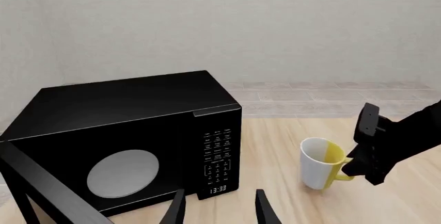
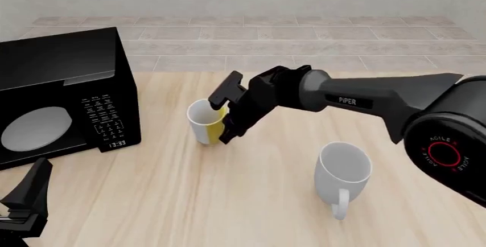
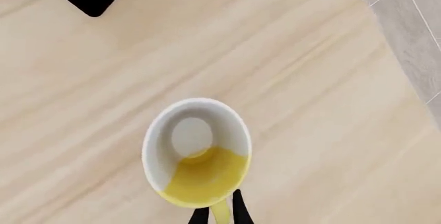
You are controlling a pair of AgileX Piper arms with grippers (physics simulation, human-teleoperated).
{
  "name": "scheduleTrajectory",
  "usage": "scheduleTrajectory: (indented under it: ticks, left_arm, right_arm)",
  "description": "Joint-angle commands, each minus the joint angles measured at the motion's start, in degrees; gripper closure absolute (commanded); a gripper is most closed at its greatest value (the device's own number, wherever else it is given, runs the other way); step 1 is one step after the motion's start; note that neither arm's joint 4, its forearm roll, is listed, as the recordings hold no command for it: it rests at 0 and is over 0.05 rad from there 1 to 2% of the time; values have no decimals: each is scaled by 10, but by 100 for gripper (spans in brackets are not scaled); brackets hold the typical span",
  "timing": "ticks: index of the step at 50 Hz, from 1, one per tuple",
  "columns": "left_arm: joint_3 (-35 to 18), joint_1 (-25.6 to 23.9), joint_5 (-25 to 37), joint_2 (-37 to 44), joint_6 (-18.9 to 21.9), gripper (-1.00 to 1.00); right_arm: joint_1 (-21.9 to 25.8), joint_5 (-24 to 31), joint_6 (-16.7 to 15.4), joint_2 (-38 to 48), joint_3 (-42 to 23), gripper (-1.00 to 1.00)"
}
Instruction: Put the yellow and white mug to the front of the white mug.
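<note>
Right now the small ceramic mug with a half-yellow, half-white body stands upright on the light wooden table, with the right gripper reaching down at its yellow handle. In the right wrist view the two dark fingertips sit on either side of that handle, clenched on it or very nearly so (contact itself is hard to confirm). The larger plain white ceramic mug stands well apart, at about four o'clock from the small one in the front view, handle toward the camera.

The main risk, I judge, is the grip: a thin handle pinched near its outer edge gives the mug room to swing or tip when lifted, and it could slip free mid-carry. A low carry could also clip the white mug's rim and shove it.

At nine o'clock from the small mug sits a black boxy microwave oven. The left gripper hangs idle with its fingers spread, near the microwave's front.
</note>
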Motion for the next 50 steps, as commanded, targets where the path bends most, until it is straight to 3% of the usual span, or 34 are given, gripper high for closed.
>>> scheduleTrajectory:
  ticks: [1, 24, 36, 50]
  left_arm:
    - [1, 1, -1, 0, 0, -100]
    - [1, 1, -1, 0, 0, -100]
    - [1, 1, -1, 0, 0, -100]
    - [1, 1, -1, 0, 0, -100]
  right_arm:
    - [-7, 4, 5, -33, 12, 100]
    - [-39, 39, -6, -138, 47, 100]
    - [-54, 57, 7, -199, 62, 100]
    - [-101, 70, 10, -252, 83, 100]
